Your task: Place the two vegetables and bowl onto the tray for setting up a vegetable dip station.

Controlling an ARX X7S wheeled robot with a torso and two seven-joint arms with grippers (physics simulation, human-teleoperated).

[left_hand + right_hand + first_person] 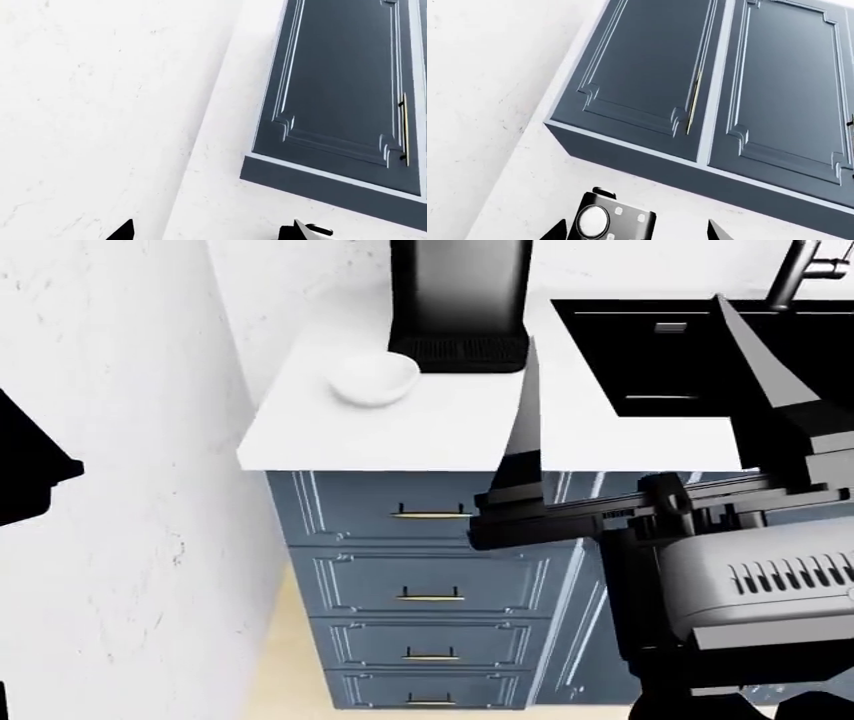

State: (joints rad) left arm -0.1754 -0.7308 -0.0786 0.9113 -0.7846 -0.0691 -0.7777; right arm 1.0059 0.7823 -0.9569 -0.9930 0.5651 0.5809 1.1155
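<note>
The white bowl [367,378] sits on the white counter [441,425], right in front of a black appliance. The cucumber, the carrot and the tray are out of view. My right gripper [627,320] is raised in front of the counter, open and empty, with its fingers pointing up. In the right wrist view its two tips [635,232] stand wide apart. My left gripper [213,232] is open and empty and faces the wall and a wall cabinet. Only a black part of the left arm [27,470] shows at the head view's edge.
A tall black appliance [461,300] stands at the back of the counter; its top shows in the right wrist view [610,220]. A black sink [667,350] with a faucet [807,270] lies right of it. Blue drawers [427,580] are below, blue wall cabinets [727,85] above, and a white wall [120,490] to the left.
</note>
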